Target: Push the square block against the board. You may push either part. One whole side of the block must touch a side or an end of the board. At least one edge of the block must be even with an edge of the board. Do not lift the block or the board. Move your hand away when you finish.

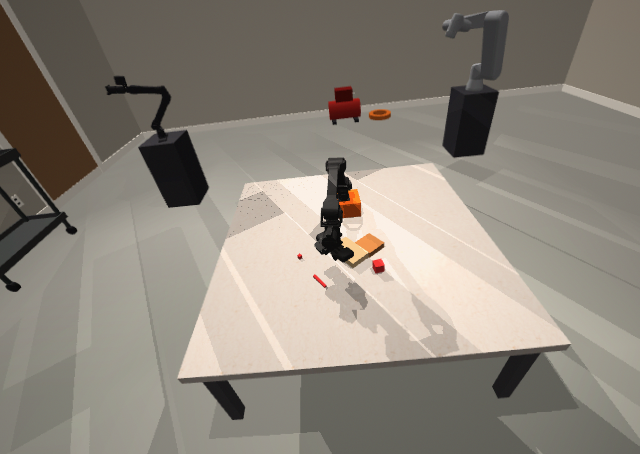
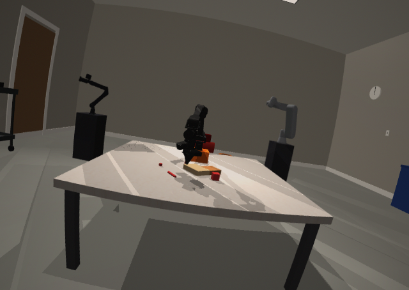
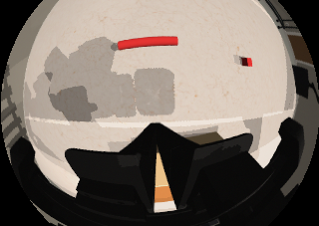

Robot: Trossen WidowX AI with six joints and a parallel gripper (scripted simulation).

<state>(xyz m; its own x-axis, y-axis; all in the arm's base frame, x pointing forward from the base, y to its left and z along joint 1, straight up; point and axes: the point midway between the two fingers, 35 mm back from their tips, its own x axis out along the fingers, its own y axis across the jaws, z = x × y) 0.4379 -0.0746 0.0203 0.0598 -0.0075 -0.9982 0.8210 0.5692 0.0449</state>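
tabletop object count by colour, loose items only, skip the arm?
Red: 3 (cube, stick, tiny piece)
Orange: 2 (blocks)
Tan: 1 (board)
Total: 6

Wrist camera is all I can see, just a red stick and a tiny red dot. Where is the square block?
Observer: The square block sits on the table beside the board, on the side away from your tool, with a strip of it showing between your fingers.
Operator: Is it touching the board?
Observer: In the top view no gap shows between them, so it looks flush.
Operator: What's my tool doing?
Observer: The tool is shut on nothing, pointing down right at the tan board's end.
Operator: Anything else near?
Observer: An orange cube stands behind the arm.
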